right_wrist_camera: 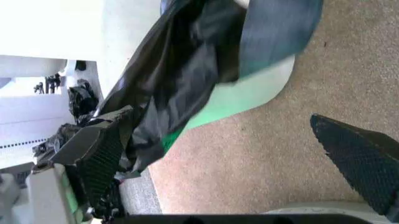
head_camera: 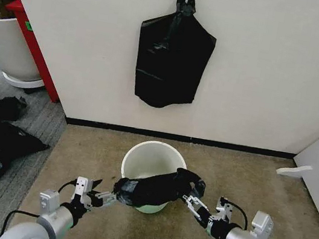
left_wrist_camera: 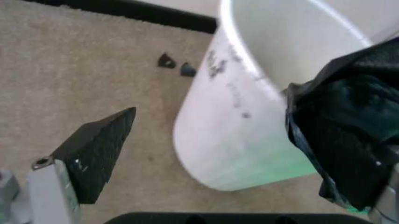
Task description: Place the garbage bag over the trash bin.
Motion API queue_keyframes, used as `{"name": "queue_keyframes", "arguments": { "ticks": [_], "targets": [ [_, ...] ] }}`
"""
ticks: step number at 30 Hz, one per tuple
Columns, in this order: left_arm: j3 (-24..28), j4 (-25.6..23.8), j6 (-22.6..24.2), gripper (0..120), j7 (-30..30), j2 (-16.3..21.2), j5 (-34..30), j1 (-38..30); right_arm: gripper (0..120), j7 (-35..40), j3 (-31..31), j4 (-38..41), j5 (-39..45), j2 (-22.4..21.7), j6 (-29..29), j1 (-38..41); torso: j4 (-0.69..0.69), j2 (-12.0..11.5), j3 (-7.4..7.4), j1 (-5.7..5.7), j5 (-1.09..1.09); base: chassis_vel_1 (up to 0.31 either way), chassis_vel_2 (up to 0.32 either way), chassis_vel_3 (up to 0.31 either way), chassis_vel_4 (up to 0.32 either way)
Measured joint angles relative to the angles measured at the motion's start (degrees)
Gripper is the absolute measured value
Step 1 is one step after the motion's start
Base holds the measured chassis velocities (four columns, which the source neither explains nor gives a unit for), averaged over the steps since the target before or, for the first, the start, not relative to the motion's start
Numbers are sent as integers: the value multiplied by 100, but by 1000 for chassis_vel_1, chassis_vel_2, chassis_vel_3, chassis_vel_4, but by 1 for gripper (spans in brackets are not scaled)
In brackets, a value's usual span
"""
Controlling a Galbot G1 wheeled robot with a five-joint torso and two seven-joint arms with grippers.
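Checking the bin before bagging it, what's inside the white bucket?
The trash bin looks bare white inside. The garbage bag, stretched between the left gripper and right gripper, covers its near rim.

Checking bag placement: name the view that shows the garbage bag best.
Head view: the garbage bag spans the trash bin's near rim whole. Each wrist view shows one bunched end beside that arm's finger.

1. You have one trash bin [head_camera: 147, 162], cream-white and round, on the carpet.
2. You have one garbage bag [head_camera: 157, 188], bunched across the bin's near rim.
3. You have one flat black bag [head_camera: 171, 60] hanging on the wall.
4. You have two grippers: left gripper [head_camera: 102, 196] and right gripper [head_camera: 192, 202].
5. You have two small black scraps [left_wrist_camera: 176, 65] on the carpet beside the bin.
6. You have one large white tub [head_camera: 3, 44] at far left.
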Motion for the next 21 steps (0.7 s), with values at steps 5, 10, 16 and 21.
{"name": "queue_keyframes", "arguments": {
  "ticks": [5,10,16,21],
  "targets": [
    [-197,144,-78,100,361,265,-42,119,100,-9,7,-5,-19,-51,9,88,1,0,0,0,0,0,0,0,0],
    [-603,191,-302,100,1616,408,-332,302,100,-15,0,-2,-68,-40,5,56,1,0,0,0,-1,0,0,0,0],
    [-1136,508,-520,100,3481,528,-497,377,100,-18,-11,10,-80,-39,-16,42,0,0,0,0,0,0,0,0,0],
    [-1535,738,-585,100,4685,620,-407,367,100,-28,-13,-5,-83,-76,-16,105,1,0,0,0,0,0,0,0,0]
  ]
}}
